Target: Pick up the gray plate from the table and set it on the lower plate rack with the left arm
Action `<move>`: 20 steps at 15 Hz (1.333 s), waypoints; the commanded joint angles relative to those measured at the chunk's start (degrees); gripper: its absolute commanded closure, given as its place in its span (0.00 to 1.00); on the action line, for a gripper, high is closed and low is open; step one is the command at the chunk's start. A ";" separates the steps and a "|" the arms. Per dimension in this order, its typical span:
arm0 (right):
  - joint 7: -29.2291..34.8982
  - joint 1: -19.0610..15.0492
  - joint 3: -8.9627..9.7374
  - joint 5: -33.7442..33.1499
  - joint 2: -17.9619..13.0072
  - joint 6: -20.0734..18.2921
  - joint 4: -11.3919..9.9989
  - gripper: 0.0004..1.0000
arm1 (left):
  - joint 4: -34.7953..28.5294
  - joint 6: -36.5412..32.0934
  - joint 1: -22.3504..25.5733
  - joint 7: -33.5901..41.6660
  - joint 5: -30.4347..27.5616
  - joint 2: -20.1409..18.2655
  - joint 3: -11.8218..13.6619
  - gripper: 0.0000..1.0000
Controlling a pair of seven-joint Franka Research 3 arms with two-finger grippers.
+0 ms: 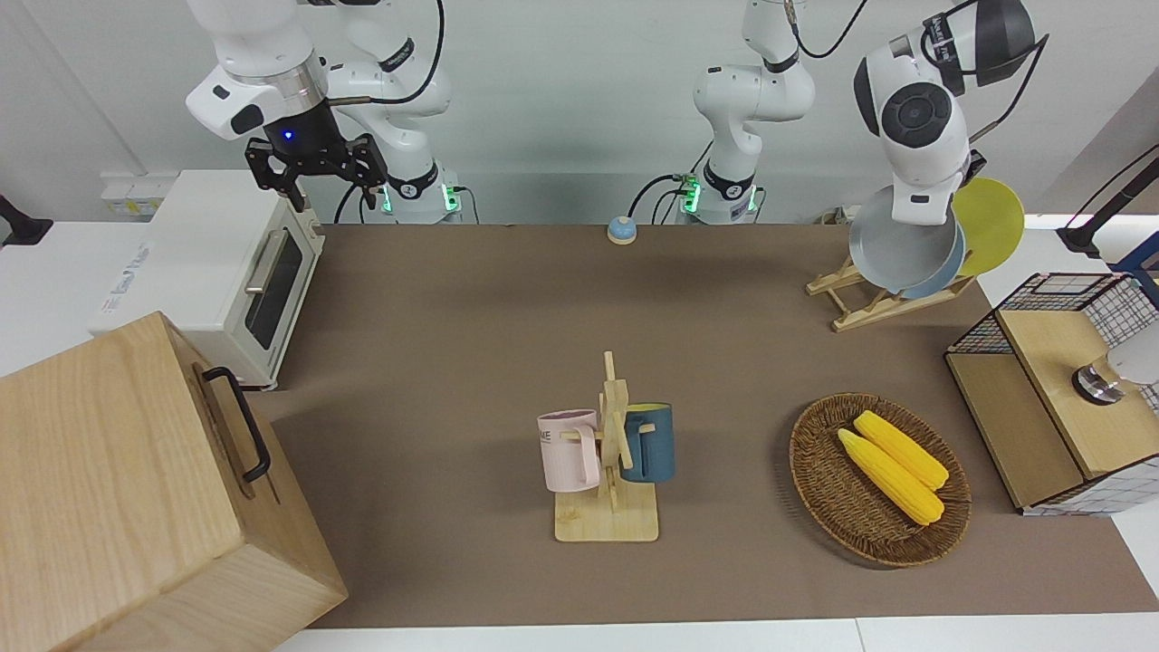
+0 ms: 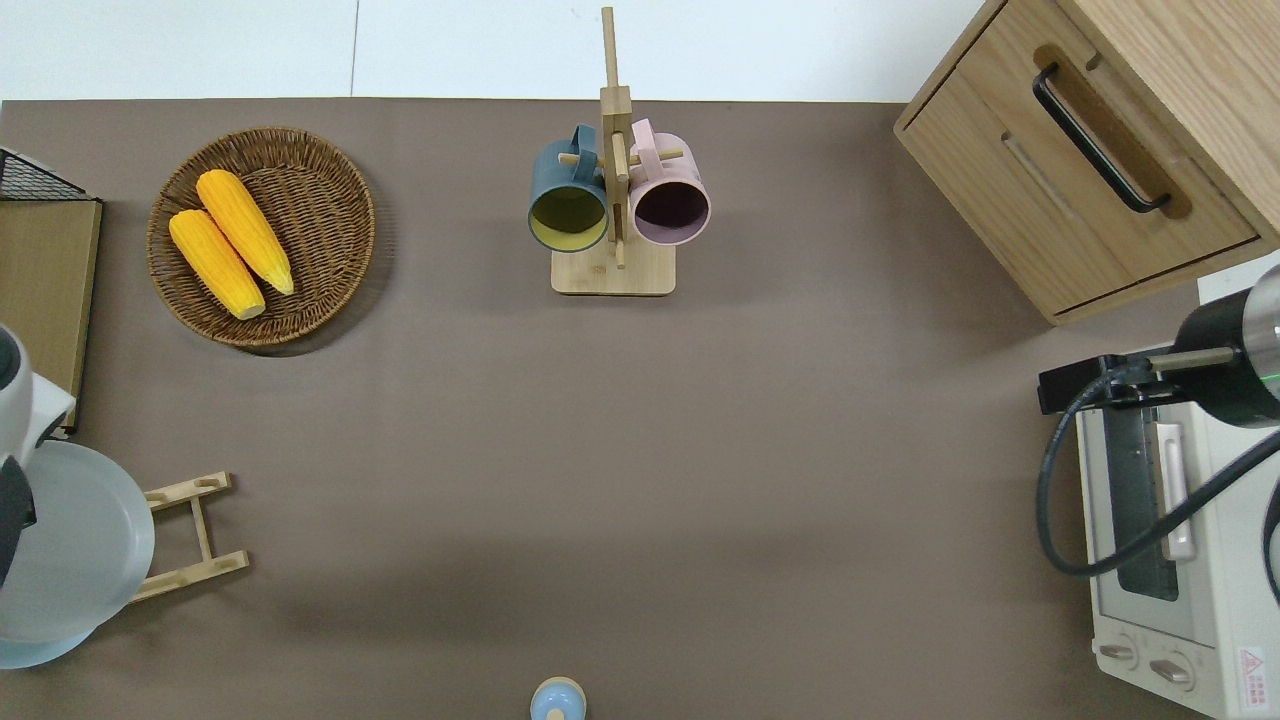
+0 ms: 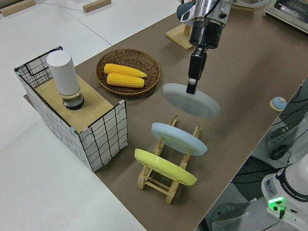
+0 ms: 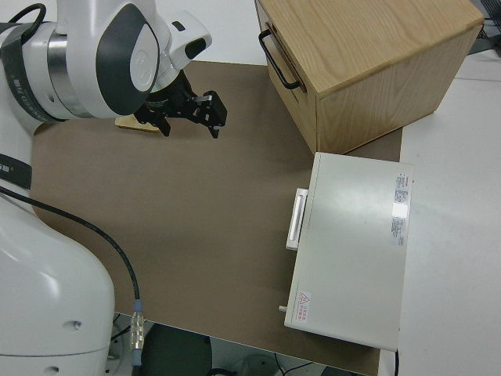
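Note:
My left gripper (image 3: 192, 85) is shut on the rim of the gray plate (image 3: 192, 102), which hangs tilted in the air. The overhead view shows the gray plate (image 2: 80, 540) over the lower plate rack (image 2: 195, 535). It is just above the rack's (image 3: 169, 179) free slots and touches nothing there. From the front the gray plate (image 1: 892, 249) partly hides the rack (image 1: 869, 306), and the arm hides the gripper's fingers. My right gripper (image 1: 335, 192) is parked and open.
A sky-blue plate (image 3: 179, 138) and a yellow plate (image 3: 163, 167) stand in the same rack. A wicker basket (image 1: 815, 471) holds two corn cobs. A mug tree (image 1: 611, 435), a wire-sided box (image 3: 103, 137), a wooden cabinet (image 1: 118, 471) and a toaster oven (image 1: 226, 263) stand around.

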 commanded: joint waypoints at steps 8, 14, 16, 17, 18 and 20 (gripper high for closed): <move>0.54 -1.43 1.03 1.09 -0.12 -0.90 0.42 0.01 | -7.28 -0.29 -2.67 -16.22 5.11 1.07 -2.84 1.00; 0.54 -1.43 1.03 1.09 -0.12 -0.90 0.42 0.01 | -8.43 -0.38 -3.28 -20.18 5.11 2.04 -3.37 1.00; 0.54 -1.43 1.03 1.09 -0.12 -0.90 0.42 0.01 | -8.60 -0.38 -3.55 -21.76 5.20 2.22 -3.46 1.00; 0.54 -1.43 1.03 1.09 -0.12 -0.90 0.42 0.01 | -8.60 -0.29 -3.55 -22.20 5.20 2.65 -3.46 1.00; 0.54 -1.43 1.03 1.09 -0.12 -0.90 0.42 0.01 | -8.69 -0.38 -3.63 -22.81 5.20 2.92 -3.46 1.00; 0.54 -1.43 1.03 1.09 -0.12 -0.90 0.42 0.01 | -8.95 -0.20 -3.64 -23.52 5.20 3.09 -3.46 1.00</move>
